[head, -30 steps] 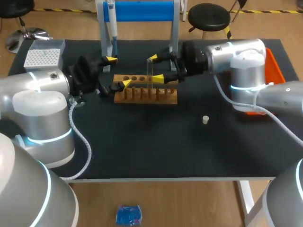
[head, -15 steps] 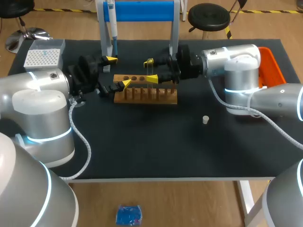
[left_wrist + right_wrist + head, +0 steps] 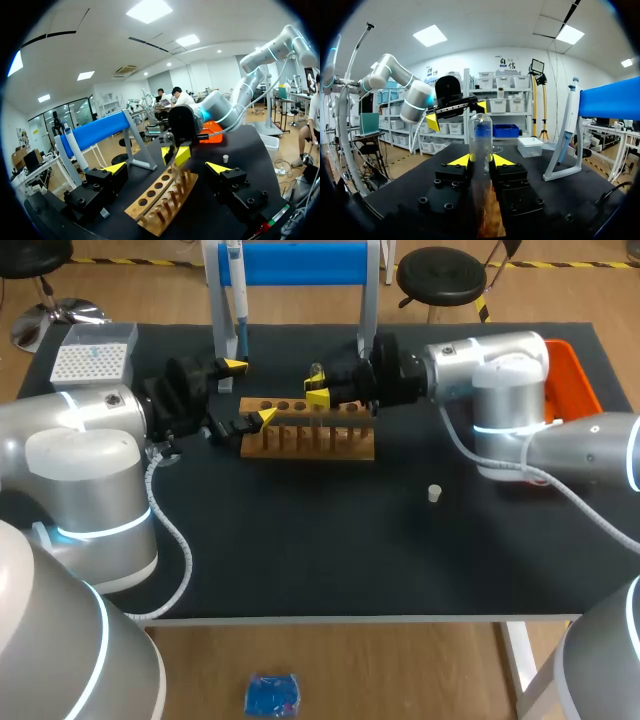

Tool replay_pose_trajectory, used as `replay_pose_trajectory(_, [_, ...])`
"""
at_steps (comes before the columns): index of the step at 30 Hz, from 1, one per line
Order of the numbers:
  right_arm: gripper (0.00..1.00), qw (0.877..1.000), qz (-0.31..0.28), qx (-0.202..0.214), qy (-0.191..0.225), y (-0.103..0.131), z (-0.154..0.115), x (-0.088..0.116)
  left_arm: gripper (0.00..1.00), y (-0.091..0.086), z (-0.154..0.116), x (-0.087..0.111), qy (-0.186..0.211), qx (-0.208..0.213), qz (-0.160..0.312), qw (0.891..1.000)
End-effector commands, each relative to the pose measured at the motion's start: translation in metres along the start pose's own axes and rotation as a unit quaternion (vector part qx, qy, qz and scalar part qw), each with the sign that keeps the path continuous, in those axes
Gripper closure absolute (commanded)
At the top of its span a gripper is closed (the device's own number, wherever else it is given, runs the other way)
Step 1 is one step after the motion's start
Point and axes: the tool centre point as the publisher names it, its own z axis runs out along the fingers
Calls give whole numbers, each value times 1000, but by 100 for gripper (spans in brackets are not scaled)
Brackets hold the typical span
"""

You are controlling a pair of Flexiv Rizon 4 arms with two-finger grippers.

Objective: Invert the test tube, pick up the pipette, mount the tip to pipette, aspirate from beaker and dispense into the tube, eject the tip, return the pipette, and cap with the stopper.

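Clamping the test tube point(image 3: 481, 135) near its top, our right tool point(image 3: 481, 160) must squeeze softly: we think glass is light, slippery, breakable. Our left tool point(image 3: 248, 392) is apart.

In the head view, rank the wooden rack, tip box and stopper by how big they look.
Largest: wooden rack.
Middle: tip box, clearly smaller.
Smallest: stopper, by far.
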Motion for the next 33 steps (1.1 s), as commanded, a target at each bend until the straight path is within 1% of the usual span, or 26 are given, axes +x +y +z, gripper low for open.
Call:
replay_pose_trajectory(1, [100,1000,-2,6,2,3,-2,-1,0,1,1,0,-1,0,1,1000])
replay_pose_trajectory(7, [100,1000,-2,7,0,7,-5,-3,0,1,1,0,-1,0,1,1000])
replay_pose_trajectory(12, [100,1000,10,-8,-6,12,-7,-4,0,1,1,0,-1,0,1,1000])
replay_pose_trajectory(27, [100,1000,-5,-3,-3,34,-6,-2,0,1,1,0,-1,0,1,1000])
replay_pose_trajectory(33, [100,1000,-8,-1,-3,44,-5,2,0,1,1,0,-1,0,1,1000])
